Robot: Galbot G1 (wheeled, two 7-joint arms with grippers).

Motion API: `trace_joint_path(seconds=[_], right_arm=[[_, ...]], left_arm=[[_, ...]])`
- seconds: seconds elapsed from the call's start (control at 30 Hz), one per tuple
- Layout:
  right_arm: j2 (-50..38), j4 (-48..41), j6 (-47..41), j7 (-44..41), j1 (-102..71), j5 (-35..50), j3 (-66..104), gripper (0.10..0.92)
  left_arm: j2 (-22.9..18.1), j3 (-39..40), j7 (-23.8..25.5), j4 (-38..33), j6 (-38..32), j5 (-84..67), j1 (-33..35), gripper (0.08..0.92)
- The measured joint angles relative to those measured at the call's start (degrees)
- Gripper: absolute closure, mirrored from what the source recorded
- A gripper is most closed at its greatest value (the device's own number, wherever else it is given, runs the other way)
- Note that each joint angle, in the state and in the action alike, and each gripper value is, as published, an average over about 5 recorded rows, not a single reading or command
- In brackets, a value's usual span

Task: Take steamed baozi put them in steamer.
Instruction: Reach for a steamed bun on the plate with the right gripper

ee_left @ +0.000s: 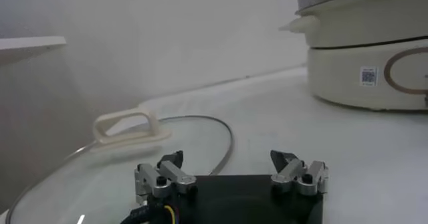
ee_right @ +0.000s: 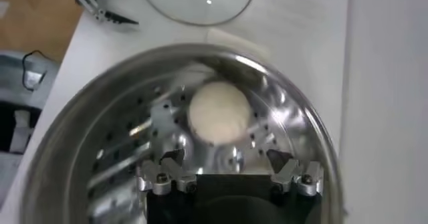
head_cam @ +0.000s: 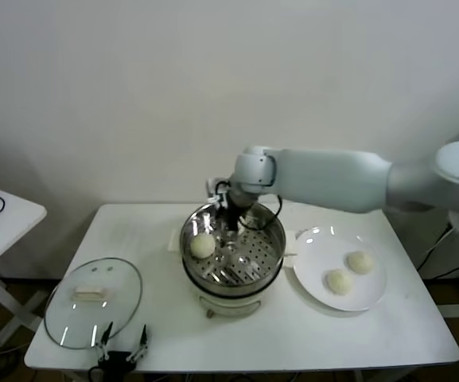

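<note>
While the right gripper [ee_right: 226, 160] hangs inside the steamer [ee_right: 93, 112], jaws wide, one baozi [ee_right: 219, 112] lies just beyond them.

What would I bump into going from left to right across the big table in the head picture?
Glass lid → steamer with one bun inside → white plate holding two buns.

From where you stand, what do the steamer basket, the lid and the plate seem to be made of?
The steamer basket looks like polished stainless steel: mirror reflections, perforated floor. The lid seems clear glass with a metal rim, since the table shows through; its pale handle is probably plastic. The plate looks like glossy white ceramic, possibly melamine.
</note>
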Motion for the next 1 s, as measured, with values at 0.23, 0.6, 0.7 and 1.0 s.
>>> trace_joint_path(seconds=[0.23, 0.6, 0.7, 1.0], right_arm=[[-10.14, 6.04, 4.16, -5.54, 9.92, -0.16, -8.77, 0.203], [-24.33, 9.07, 5.62, -5.40, 6.69, -10.54, -13.52, 0.203], [-26.31, 8.15, 5.78, -4.66, 2.44, -13.92, -11.66, 0.203], [-28.99, 3.33, 6.33, -3.14, -11.38, -22.15, -3.10, 0.203]], left_arm=[[0.21, 0.10, 0.18, -0.20, 0.39, 0.11, 0.07, 0.177], [-0.47, 0.15, 0.36, 0.00, 0.91, 0.55, 0.24, 0.177], [-0.67, 0.14, 0.38, 0.26, 1.01, 0.81, 0.27, 0.177], [-0.84, -0.18, 0.45, 0.67, 1.09, 1.24, 0.58, 0.177]])
